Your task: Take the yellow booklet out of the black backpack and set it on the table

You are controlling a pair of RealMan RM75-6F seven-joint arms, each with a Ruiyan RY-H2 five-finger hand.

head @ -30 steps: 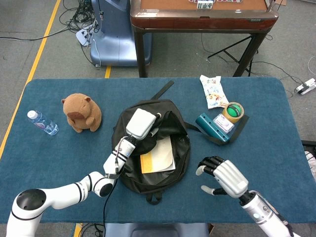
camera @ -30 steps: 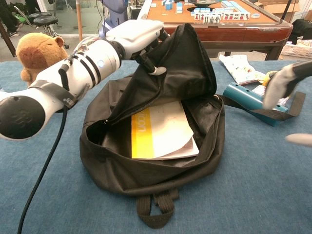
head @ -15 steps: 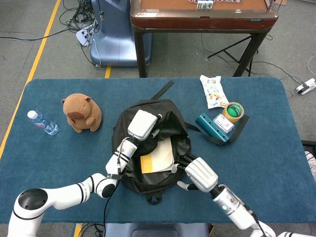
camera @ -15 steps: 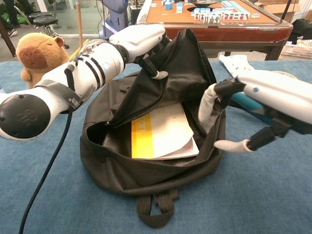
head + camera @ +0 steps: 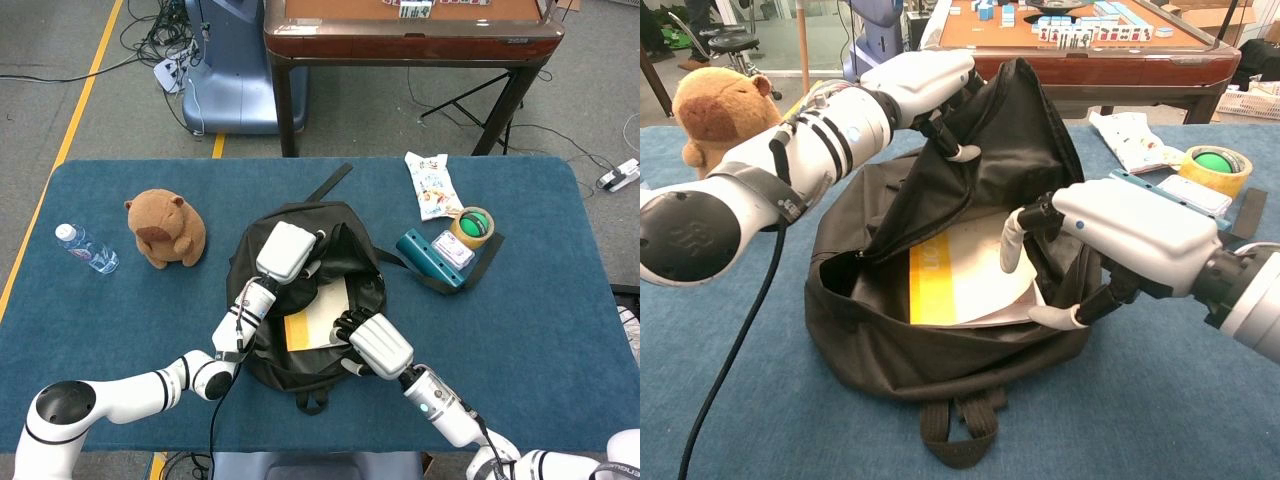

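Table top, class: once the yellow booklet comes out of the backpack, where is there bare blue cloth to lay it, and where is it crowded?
Bare cloth lies right of the black backpack, below the teal box, and along the front-left edge below the plush toy and water bottle. The far-right corner is crowded: snack packet, tape roll, teal box.

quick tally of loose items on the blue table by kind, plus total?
Black backpack: 1
Yellow booklet, inside the backpack: 1
Plush toy: 1
Water bottle: 1
Snack packet: 1
Tape roll: 1
Teal box: 1
Total: 7
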